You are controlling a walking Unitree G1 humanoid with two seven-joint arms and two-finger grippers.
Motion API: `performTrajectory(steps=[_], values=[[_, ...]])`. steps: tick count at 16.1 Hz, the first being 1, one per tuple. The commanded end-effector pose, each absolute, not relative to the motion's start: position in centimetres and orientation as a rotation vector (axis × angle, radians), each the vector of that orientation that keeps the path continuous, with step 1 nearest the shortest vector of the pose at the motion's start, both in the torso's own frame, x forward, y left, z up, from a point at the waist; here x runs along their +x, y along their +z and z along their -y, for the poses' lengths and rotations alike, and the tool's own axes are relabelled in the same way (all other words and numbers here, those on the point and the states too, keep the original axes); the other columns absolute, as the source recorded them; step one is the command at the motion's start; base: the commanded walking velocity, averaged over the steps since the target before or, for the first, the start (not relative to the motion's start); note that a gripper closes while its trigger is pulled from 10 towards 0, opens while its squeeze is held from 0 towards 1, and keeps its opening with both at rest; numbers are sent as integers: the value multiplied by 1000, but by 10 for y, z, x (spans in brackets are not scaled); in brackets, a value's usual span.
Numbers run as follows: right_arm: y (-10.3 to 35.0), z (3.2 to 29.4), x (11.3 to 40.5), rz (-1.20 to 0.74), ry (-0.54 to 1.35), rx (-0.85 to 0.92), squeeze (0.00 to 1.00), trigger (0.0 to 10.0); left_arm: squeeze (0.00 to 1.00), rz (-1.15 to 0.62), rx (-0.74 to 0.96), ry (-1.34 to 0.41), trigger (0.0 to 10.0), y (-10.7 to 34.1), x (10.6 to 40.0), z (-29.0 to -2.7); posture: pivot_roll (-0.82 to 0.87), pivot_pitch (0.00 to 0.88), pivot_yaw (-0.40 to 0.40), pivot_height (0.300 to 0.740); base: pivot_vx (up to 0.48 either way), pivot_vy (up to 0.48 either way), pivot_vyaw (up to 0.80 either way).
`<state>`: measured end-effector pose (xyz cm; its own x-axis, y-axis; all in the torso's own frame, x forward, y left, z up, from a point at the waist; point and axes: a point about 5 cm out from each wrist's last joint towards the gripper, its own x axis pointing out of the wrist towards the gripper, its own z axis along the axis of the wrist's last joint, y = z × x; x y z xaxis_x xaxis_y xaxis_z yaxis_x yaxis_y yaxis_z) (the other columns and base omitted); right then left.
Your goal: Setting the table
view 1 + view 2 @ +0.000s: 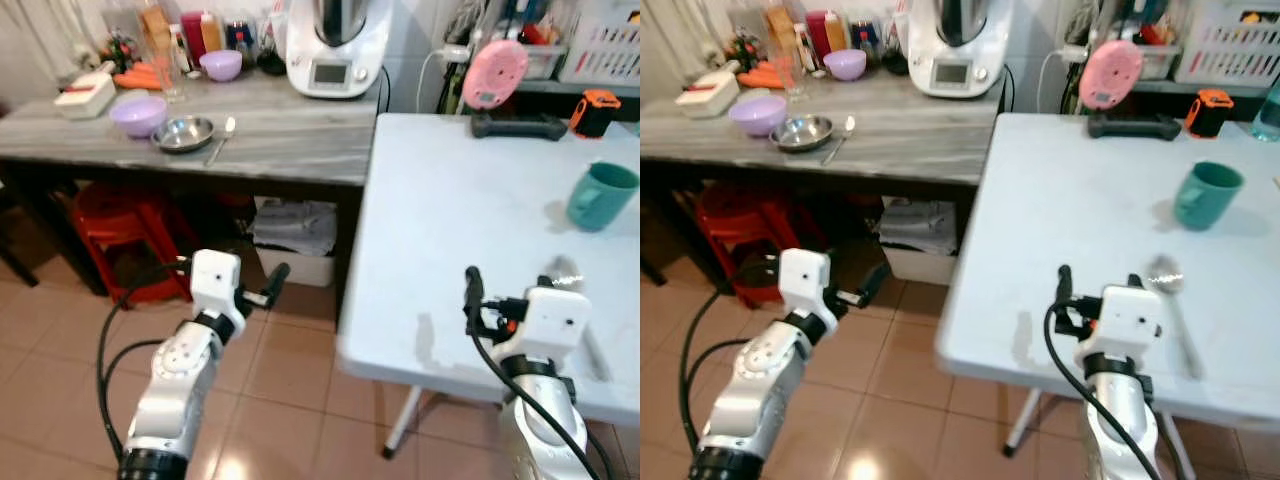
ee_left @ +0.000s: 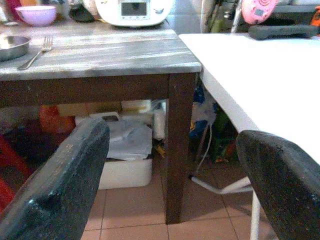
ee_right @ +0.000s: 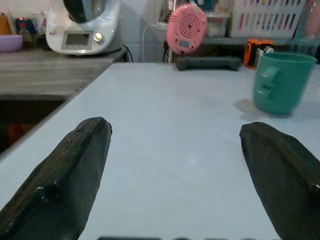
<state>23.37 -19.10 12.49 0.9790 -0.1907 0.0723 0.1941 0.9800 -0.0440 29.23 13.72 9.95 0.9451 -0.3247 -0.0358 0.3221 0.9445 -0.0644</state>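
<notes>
Spoon (image 1: 1173,310) and teal mug (image 1: 1205,196) are already sitting on the white bench (image 1: 1070,220), so it looks like part of the place setting has made it over, while the rest of the tableware waits on the grey wooden bench (image 1: 290,135): a steel bowl (image 1: 184,133), a purple bowl (image 1: 138,115) just beside it, and a fork (image 1: 221,139) lying right next to the steel bowl. My guess is the grey bench is the pickup spot and the white one is the table being set. Right tool (image 3: 172,170) hovers low over the near edge of the white bench with its fingers spread wide and nothing between them, and the spoon lies just beside it. Left tool (image 2: 172,175) is out over the tiled floor (image 1: 290,370) in the gap between the two benches, also spread wide and empty, pointing toward the grey bench like it's lined up for the next fetch. Handy thing about the left wrist view: it clearly shows tines on that utensil, which the head views leave ambiguous, plus the white box (image 2: 127,160) and clutter stashed under the grey bench. The right wrist view gives a low look across the white bench to the mug and a pink round gadget (image 3: 186,26) at the back.
</notes>
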Motion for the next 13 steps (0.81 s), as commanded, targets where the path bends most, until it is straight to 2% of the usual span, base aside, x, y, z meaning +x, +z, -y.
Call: performTrajectory(steps=[1, 7, 13], values=[[128, 192, 235, 80, -200, -51, 0, 10000, 0, -34, -49, -341, 10000, 103, 294, -135, -63, 0, 87, 740, 0, -480, 0], [128, 191, 236, 80, -199, -50, 0, 10000, 0, -34, -49, -345, 10000, 104, 294, -133, -60, 0, 94, 740, 0, -459, 0], [129, 188, 242, 82, -185, -42, 0, 10000, 0, -37, -49, -353, 10000, 102, 294, -134, -57, 0, 98, 740, 0, 0, 0]])
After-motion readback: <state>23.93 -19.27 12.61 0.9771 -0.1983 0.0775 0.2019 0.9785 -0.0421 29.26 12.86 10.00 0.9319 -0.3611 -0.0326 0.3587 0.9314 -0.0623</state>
